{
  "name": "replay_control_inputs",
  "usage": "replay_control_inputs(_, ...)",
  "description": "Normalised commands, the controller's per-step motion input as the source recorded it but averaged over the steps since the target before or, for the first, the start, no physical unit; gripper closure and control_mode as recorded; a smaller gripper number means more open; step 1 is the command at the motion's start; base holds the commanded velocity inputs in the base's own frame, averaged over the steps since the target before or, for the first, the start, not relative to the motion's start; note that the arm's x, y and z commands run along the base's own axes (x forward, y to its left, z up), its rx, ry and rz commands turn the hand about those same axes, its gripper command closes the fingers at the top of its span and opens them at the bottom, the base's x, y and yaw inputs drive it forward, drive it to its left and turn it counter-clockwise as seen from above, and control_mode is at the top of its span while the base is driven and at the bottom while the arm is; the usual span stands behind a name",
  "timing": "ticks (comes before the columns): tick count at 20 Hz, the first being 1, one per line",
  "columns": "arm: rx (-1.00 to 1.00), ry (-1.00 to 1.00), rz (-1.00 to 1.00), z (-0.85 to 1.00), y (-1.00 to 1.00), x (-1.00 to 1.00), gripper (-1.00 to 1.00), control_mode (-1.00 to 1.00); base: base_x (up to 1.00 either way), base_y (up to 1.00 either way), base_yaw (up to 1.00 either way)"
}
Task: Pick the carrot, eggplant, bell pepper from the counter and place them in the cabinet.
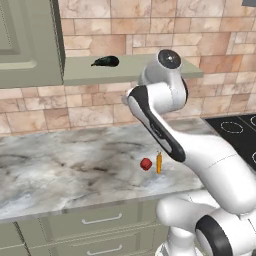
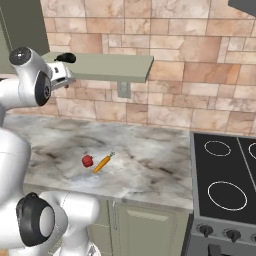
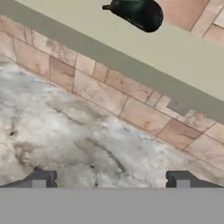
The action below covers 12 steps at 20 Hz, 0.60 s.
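1. Hand view: gripper (image 3: 110, 181) spread wide and empty, finger tips far apart, looking down past the shelf edge at the counter (image 3: 65, 131).
2. Eggplant (image 1: 105, 61) already lying on the cabinet (image 1: 135, 67) shelf board, so probably one item done.
3. Bell pepper (image 1: 145, 164) and carrot (image 1: 159, 162) close together on the counter, probably next to pick.
4. Right base view: stove (image 2: 225, 175) beside the counter, missing from hand view.
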Motion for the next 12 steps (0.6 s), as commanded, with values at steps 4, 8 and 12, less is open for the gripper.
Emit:
replay_control_inputs(4,0.00,0.42,-0.04,-1.00,-0.60,-0.05,-1.00,-1.00,0.00,0.00,0.00)
replay_control_inputs(8,0.00,0.36,-0.04,-1.00,-0.54,0.03,-1.00,-1.00,0.00,0.00,0.00)
replay_control_inputs(12,0.00,0.39,-0.07,-1.00,-0.08,0.12,-1.00,-1.00,0.00,0.00,0.00)
